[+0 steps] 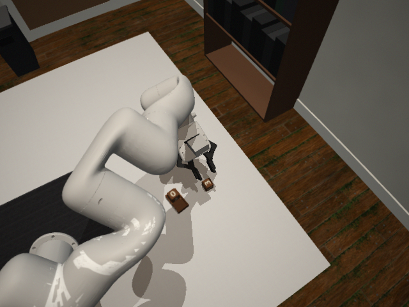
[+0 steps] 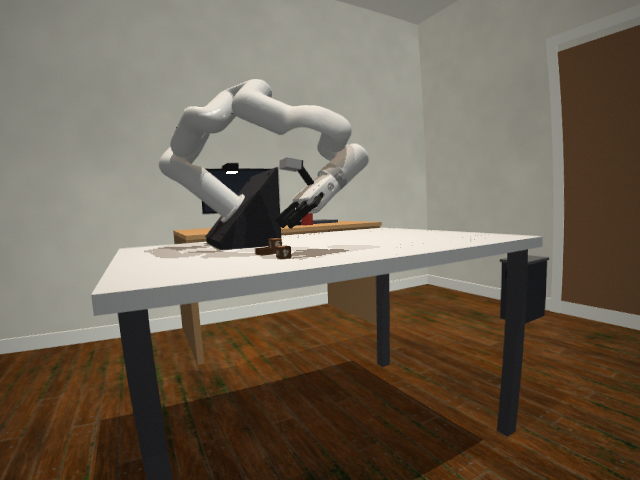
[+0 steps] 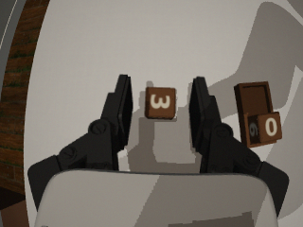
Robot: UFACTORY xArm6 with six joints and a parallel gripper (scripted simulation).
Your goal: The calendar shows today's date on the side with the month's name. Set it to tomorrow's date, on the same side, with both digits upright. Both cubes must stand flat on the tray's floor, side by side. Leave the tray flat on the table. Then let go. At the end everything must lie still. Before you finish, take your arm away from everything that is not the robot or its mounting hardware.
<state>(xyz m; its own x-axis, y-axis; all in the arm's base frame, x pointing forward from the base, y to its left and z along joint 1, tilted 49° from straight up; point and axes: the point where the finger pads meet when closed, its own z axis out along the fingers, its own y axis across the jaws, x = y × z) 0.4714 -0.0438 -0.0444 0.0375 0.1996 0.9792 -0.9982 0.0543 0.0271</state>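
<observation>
On a white table [image 1: 257, 211], the arm [image 1: 131, 165] bends low and tilts its gripper [image 1: 205, 171] toward a loose brown cube [image 1: 207, 183] showing a 3 on top. That cube stands on the bare table, outside the tray [image 1: 179, 204] and a little apart from it. Seen from the wrist, the cube [image 3: 161, 102] lies between the two black fingers, just past their tips, with a gap on each side; the jaws stand half open and hold nothing. The tray [image 3: 253, 96] lies flat to one side, carrying the second cube [image 3: 264, 128] at one end, a 0 facing up, the other half of its floor bare. From the exterior view, the gripper [image 2: 289, 217] hangs above the table, clear of the cubes [image 2: 279, 249]. A bookshelf [image 1: 297, 59] stands on the wooden floor beyond the table's edge.
</observation>
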